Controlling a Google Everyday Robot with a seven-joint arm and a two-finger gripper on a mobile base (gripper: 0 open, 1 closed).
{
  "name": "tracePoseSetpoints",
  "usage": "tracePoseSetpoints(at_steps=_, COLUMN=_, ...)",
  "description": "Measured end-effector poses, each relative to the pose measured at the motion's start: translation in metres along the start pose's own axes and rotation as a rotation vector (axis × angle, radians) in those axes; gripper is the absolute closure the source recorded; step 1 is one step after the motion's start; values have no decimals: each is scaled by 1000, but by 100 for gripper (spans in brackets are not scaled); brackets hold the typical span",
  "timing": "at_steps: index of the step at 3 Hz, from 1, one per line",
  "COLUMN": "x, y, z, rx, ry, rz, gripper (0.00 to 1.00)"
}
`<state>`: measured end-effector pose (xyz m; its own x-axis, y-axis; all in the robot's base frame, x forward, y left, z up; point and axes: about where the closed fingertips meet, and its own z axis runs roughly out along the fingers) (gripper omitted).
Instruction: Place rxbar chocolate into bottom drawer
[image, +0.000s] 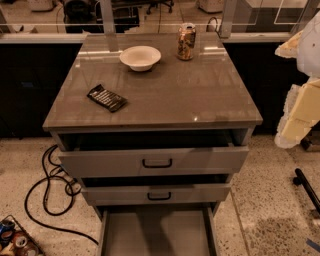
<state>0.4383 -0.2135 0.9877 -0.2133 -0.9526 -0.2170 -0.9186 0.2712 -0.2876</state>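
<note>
One shiny black rxbar chocolate (106, 98); gripper (299, 109) far right.

White and cream arm (311, 50), blocky pale-yellow pincer (295, 120) at the right edge, rough whitish edges

The rxbar chocolate (106, 98) is lying flat on the cabinet top (200, 95), toward 9 o'clock of that surface. A white bowl (140, 57) is sitting at 12 o'clock, and a brown can (186, 42) is standing upright near it at 1 o'clock. The bottom drawer (155, 235) is standing pulled out at 6 o'clock of the frame. The gripper (299, 112) is hanging at 3 o'clock, beyond the cabinet's edge.
</note>
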Motion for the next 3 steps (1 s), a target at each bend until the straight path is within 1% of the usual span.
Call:
tracePoseSetpoints(at_steps=1, x=0, y=0, z=0, rx=0, ry=0, rz=0, gripper=0)
tracePoseSetpoints(at_steps=2, x=-6, y=-7, z=4, rx=22, ry=-26, rz=22, gripper=0)
tracePoseSetpoints(at_steps=3, x=-20, y=-18, z=18, rx=71, ry=-75, rz=80, gripper=0)
